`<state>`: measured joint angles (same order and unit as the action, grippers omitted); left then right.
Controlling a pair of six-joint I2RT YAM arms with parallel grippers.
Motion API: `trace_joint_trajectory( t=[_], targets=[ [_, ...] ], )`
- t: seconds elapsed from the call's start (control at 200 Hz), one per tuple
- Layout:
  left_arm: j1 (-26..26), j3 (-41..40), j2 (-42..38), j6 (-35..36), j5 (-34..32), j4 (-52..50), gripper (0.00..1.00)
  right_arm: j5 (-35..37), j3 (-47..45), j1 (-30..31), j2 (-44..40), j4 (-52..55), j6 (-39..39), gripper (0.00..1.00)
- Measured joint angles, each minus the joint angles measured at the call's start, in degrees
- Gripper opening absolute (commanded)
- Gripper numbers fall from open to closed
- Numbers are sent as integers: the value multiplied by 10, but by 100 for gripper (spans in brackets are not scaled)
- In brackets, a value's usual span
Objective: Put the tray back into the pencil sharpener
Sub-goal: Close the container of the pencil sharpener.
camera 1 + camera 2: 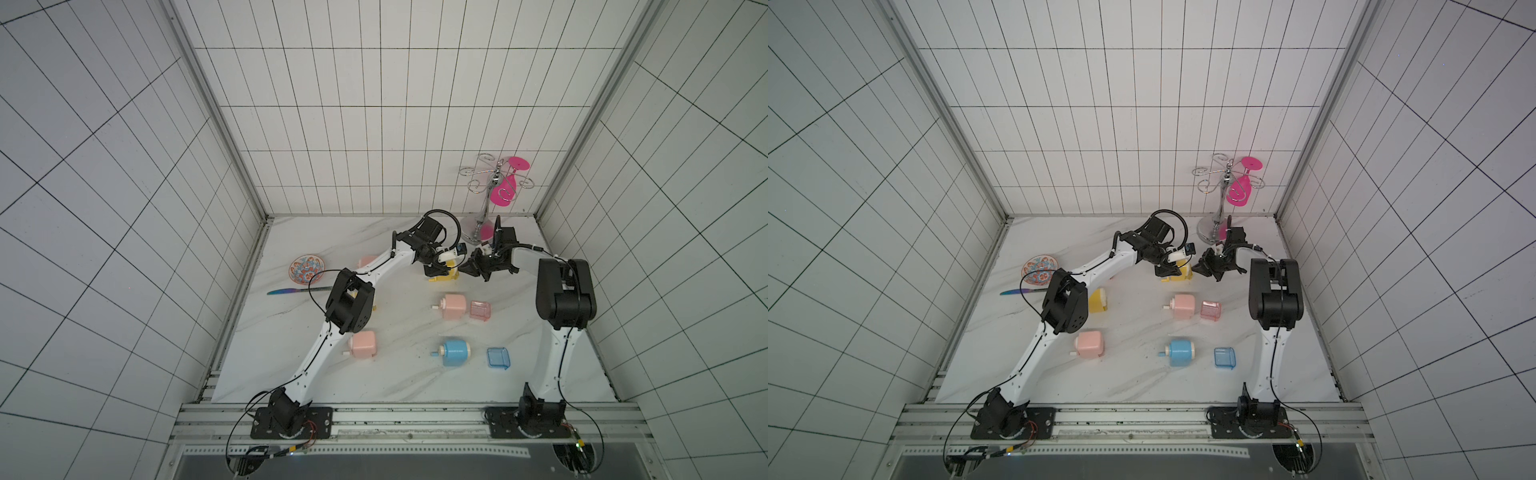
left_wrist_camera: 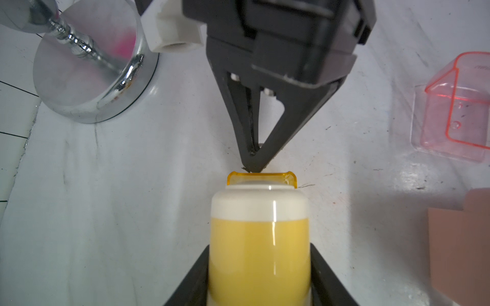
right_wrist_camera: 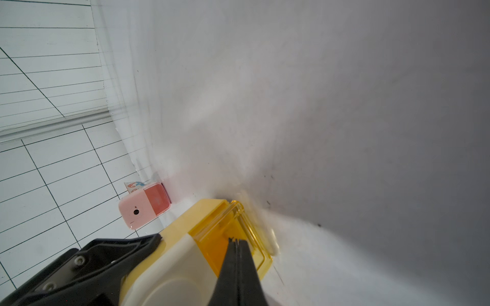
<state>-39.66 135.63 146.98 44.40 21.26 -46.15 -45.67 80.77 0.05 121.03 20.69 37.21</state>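
Tray (image 2: 262, 179), amber and see-through, sits nearly home in the yellow pencil sharpener (image 2: 259, 238) at the table's (image 1: 374, 374) far side, one end just showing. Left gripper (image 1: 438, 273) clamps the sharpener's body; right gripper (image 2: 253, 159), tips pressed together and empty, touches that end. Seating looks the step in hand; next needs a straight, gentle push.

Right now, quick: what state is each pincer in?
Left pincer: closed on the yellow sharpener.
Right pincer: closed, holding nothing, tip against the yellow tray.
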Motion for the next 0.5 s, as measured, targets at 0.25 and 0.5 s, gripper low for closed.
trace_joint_trajectory(
  t=[0.25,0.5],
  targets=[
    [0,0,0,0,0,0,50,-9,0,4,0,0,-1,0],
    [0,0,0,0,0,0,47,-35,0,5,0,-4,3,0]
  ],
)
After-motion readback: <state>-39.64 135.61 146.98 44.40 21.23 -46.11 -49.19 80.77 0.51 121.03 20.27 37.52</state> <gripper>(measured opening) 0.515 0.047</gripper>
